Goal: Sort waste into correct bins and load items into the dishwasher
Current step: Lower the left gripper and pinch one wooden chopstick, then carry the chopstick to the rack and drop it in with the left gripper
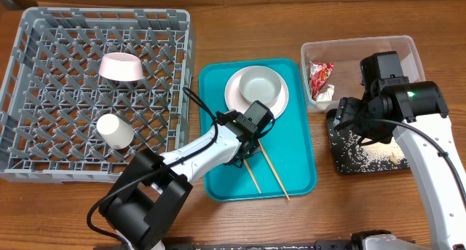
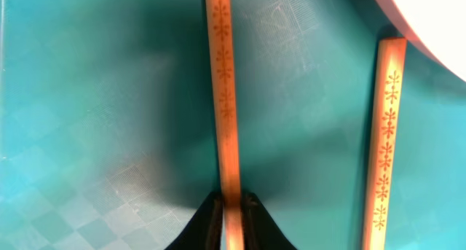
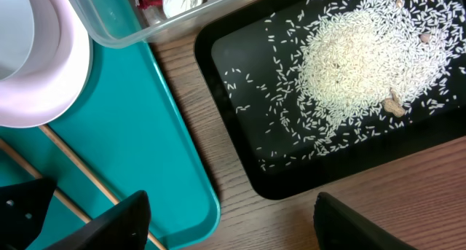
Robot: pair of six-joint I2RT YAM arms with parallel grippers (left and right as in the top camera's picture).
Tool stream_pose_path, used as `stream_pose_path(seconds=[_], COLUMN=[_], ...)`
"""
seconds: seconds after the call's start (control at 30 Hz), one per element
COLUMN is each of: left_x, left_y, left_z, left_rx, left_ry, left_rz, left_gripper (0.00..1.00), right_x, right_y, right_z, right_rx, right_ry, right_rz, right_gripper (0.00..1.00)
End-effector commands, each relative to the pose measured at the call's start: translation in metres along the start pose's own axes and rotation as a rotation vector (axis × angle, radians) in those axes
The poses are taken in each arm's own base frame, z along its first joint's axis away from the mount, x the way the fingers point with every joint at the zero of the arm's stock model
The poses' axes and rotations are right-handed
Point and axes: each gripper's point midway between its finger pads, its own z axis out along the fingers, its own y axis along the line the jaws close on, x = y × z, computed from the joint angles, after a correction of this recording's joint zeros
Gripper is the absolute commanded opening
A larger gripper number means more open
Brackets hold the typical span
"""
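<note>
The dish rack [image 1: 44,162] holds the pink bowl [image 1: 120,68] and the cup [image 1: 114,130], so that part of the loading looks done. On the teal tray [image 1: 295,155] the plate [image 1: 234,98] sits with the grey-green bowl [image 1: 261,84] on it; both are yet to be loaded, I judge. The clear tub [image 1: 404,46] has the red wrapper [image 1: 320,76] inside, and the black tray [image 3: 306,170] carries the rice [image 3: 357,53], so the waste seems sorted. Two chopsticks [image 1: 277,176] lie on the teal tray. The left gripper [image 2: 231,219] is pinched narrow on one chopstick [image 2: 222,97], near its middle. The right gripper [image 3: 229,232] hangs wide and empty over the left edge of the black tray. The table [image 1: 335,213] is brown wood, and nothing of the room beyond it shows.
</note>
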Motion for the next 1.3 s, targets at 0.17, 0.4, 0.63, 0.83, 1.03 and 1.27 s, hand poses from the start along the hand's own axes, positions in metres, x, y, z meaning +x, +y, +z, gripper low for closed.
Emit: stream_pose_path(seconds=[0.17, 0.4, 0.63, 0.83, 1.03, 1.27], left_x=[0.013, 0.013, -0.002, -0.026, -0.068, -0.137], left_y=[0.004, 0.003, 0.0, 0.003, 0.011, 0.034], left_z=[0.012, 0.011, -0.012, -0.053, -0.098, -0.158], left_rx=[-0.018, -0.017, -0.002, 0.004, 0.022, 0.054], left_ry=[0.057, 0.056, 0.027, 0.002, -0.045, -0.171], left_rz=[0.0, -0.004, 0.04, 0.234, 0.373, 0.383], left_gripper=[0.07, 0.04, 0.04, 0.04, 0.04, 0.04], right_x=[-0.005, -0.005, -0.004, -0.004, -0.004, -0.004], right_y=[0.0, 0.0, 0.0, 0.0, 0.0, 0.0], right_z=[-0.005, -0.005, -0.005, -0.005, -0.005, -0.005], right_rx=[-0.003, -0.003, -0.001, -0.001, -0.002, -0.002], right_ry=[-0.024, -0.024, -0.021, -0.021, -0.021, -0.021], right_rz=[0.003, -0.004, -0.02, -0.02, -0.02, -0.02], right_gripper=[0.77, 0.77, 0.77, 0.77, 0.77, 0.77])
